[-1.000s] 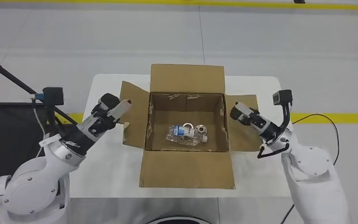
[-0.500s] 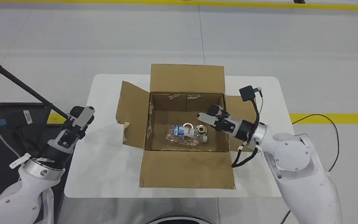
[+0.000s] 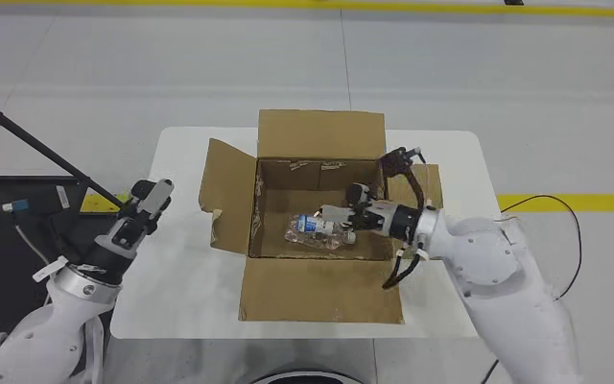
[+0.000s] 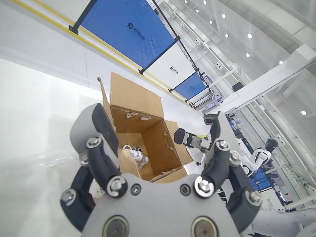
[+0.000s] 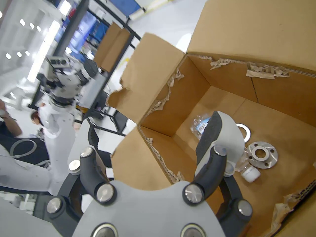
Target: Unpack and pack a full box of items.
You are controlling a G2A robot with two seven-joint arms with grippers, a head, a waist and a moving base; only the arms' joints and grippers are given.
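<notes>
An open cardboard box [image 3: 321, 134] stands mid-table with its flaps spread. On its floor lie a clear plastic bottle [image 3: 307, 228] [image 5: 200, 124] with a blue label, a metal flange [image 5: 263, 154] and a flat metal ring [image 5: 244, 130]. My right gripper [image 3: 338, 215] [image 5: 153, 135] is open above the box, well over the bottle and flange and holding nothing. My left gripper [image 3: 159, 194] [image 4: 160, 127] is open and holds nothing. It hangs over the table's left part, away from the box's left flap [image 3: 223, 197].
The white table [image 3: 182, 278] has bare room left of the box and a narrower strip on the right. A black rack [image 3: 38, 154] stands off the table's left edge. The box's right flap [image 3: 427, 192] lies under my right forearm.
My right gripper swung from over the right flap to over the box. My left arm drew back from the left flap to the table's left side.
</notes>
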